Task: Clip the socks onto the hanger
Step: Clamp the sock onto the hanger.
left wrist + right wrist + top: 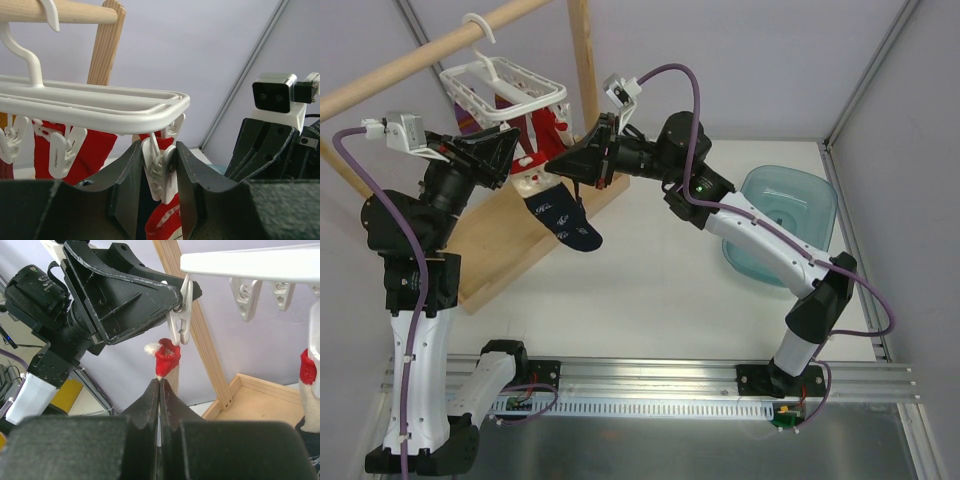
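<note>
Navy sock (567,218) hangs in the air under the near corner of the hanger (520,85), toe down, above the wooden base board (520,250), not touching it. Its red-and-white cuff (167,356) is pinched in the right pincer (159,385), fingers closed tight on the fabric, with a short bit of cuff sticking up above the tips. Cuff top sits just under the corner clip (180,322); can't tell if it's inside the clip's mouth, looks just below and beside it. A second navy sock visible.

Left pincer (159,150) is closed around that same clip (159,172), one finger on each side, both touching it; the cuff shows right beneath. In the top view the two pincers are close but apart at that corner of the hanger.

The hanger's hook is over the wooden rod (420,55), frame tilted. Other clips dangle empty along the rim. Red socks (548,130) hang clipped further back, behind the navy one.

Teal basin (820,200) sits on the tabletop (650,300) at the right, well apart from the hanger
</note>
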You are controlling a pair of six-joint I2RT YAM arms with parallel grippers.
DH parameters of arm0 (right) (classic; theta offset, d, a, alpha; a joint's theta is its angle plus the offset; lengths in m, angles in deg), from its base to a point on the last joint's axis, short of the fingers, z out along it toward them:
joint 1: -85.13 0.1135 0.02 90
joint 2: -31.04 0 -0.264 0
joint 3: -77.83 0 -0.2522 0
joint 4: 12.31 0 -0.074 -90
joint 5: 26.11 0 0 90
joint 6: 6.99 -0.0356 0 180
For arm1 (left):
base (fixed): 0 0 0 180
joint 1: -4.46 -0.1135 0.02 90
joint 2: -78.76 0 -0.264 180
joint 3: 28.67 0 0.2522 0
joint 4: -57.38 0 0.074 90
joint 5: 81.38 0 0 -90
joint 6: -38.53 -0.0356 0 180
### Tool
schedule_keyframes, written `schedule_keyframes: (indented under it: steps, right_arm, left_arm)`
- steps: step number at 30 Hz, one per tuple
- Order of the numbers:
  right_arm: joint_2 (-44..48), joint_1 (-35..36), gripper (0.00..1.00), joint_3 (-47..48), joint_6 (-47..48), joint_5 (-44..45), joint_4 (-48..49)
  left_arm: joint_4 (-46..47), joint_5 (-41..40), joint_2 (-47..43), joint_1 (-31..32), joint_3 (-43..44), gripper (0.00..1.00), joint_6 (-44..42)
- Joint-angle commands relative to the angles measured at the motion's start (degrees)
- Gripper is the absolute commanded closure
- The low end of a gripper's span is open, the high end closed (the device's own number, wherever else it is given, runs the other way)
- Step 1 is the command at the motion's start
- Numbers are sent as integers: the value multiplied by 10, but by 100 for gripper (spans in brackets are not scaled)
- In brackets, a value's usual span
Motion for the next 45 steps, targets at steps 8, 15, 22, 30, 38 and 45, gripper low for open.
schedule_keyframes:
  steps: [8, 15, 22, 30, 38, 45]
  right_arm:
    - [32, -12, 99, -8, -17, -11, 52]
    - [33, -16, 99, -10, -28, -11, 65]
    - [32, -16, 99, -2, -37, -18, 73]
    - [32, -18, 99, -3, -41, -20, 77]
    - [37, -25, 99, -17, -43, -24, 84]
    - [40, -29, 99, -21, -49, -32, 95]
  left_arm:
    - [52, 28, -16, 5, 9, 97, 6]
    - [52, 43, -12, 5, 3, 98, 15]
    - [53, 44, -8, 5, -5, 98, 7]
    - [58, 54, -5, 5, -8, 98, 1]
    - [58, 50, -5, 4, -5, 98, -8]
    - [63, 56, -3, 4, -3, 99, -7]
